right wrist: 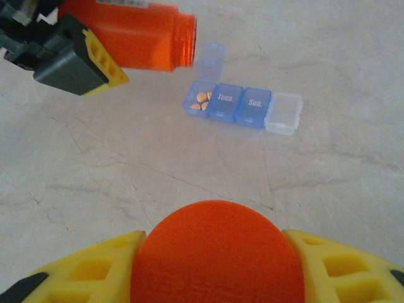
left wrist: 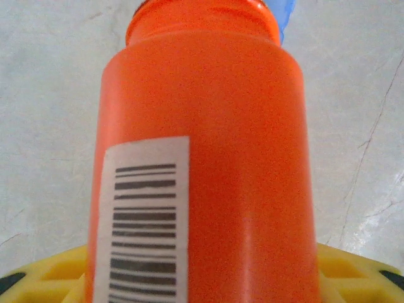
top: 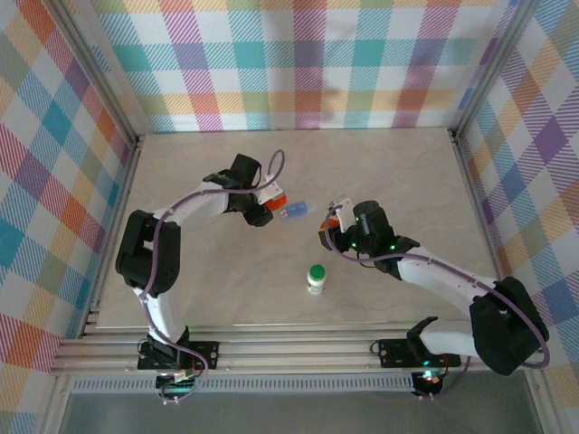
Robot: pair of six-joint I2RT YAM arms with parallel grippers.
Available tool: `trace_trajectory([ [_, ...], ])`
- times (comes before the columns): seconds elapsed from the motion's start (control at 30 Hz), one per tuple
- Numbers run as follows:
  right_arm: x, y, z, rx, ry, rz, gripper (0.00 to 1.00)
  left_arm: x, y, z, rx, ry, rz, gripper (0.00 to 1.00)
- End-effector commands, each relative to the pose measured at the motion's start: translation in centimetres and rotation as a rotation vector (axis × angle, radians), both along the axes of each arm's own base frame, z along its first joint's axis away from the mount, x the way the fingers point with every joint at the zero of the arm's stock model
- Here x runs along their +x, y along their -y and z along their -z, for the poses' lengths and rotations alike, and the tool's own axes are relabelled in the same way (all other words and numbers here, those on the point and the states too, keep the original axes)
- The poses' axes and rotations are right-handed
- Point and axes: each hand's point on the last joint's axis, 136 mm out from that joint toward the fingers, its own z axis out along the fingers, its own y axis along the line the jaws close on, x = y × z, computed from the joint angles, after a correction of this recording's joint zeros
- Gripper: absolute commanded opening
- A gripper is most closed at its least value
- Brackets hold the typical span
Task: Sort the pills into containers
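My left gripper is shut on the orange bottle, which lies tipped on its side. The bottle's open mouth points at the pale-blue pill-box strip, also seen as the pill box from above. The strip's leftmost compartment has its lid raised and holds a few orange pills. The other compartments are closed, two of them labelled "Tues." and "Sun.". My right gripper is shut on the round orange cap and sits just right of the strip. In the left wrist view the bottle with its barcode label sits between the yellow fingers.
A white bottle with a green cap stands upright on the marble-patterned table, nearer than both grippers. Checked cloth walls and an aluminium frame enclose the table on three sides.
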Motion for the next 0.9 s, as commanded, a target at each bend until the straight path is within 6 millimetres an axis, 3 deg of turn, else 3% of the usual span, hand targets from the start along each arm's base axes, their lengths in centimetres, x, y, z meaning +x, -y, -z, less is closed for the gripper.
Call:
trace_trajectory([
  [0.0,0.8,-0.3,-1.3,0.019,0.022,0.005,0.08,0.2,1.0,-3.1,-0.150,0.086,-0.023,0.00],
  [0.2,0.4,-0.7,-2.0,0.042,0.037,-0.024,0.08,-1.3,2.0,-7.8,-0.386,0.243,-0.047,0.00],
  [0.33,-0.5,-1.4,-3.5,0.105,0.073,-0.079,0.08,-3.6,1.9,-13.7,-0.619,0.463,-0.049,0.00],
  [0.47,-1.0,-1.5,-7.1,0.152,0.147,-0.106,0.08,-6.6,-0.3,-20.5,-0.812,0.797,-0.122,0.00],
  [0.53,-1.4,-1.7,-9.2,0.174,0.180,-0.133,0.09,-8.0,-0.9,-22.9,-0.888,0.876,-0.121,0.00],
  [0.73,-3.4,-3.6,-16.6,0.263,0.333,-0.321,0.10,-12.0,1.5,-25.9,-1.030,0.905,0.075,0.00],
  [0.87,-4.7,-4.6,-20.3,0.328,0.438,-0.433,0.09,-13.4,3.4,-25.7,-1.022,0.890,0.215,0.00],
])
